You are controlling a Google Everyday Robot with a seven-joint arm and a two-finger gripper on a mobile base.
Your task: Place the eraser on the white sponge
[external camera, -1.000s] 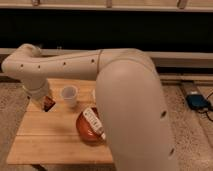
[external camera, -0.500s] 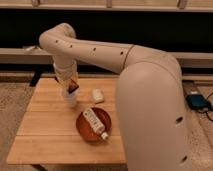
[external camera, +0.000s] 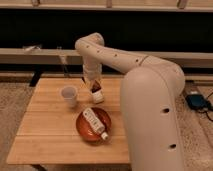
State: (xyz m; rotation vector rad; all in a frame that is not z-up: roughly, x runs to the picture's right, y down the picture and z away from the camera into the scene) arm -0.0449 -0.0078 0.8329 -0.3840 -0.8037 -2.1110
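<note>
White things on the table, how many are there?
3: the cup at left, the white sponge below the gripper mid-table, the labelled tube in the red bowl. The arm may hide others.

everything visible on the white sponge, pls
The white sponge is a small plain white block, soft-looking, lying on the wooden table, just right of the white cup in view and behind the red plate. The hand hangs directly over it with the dark eraser at its top edge; contact can't be told.
</note>
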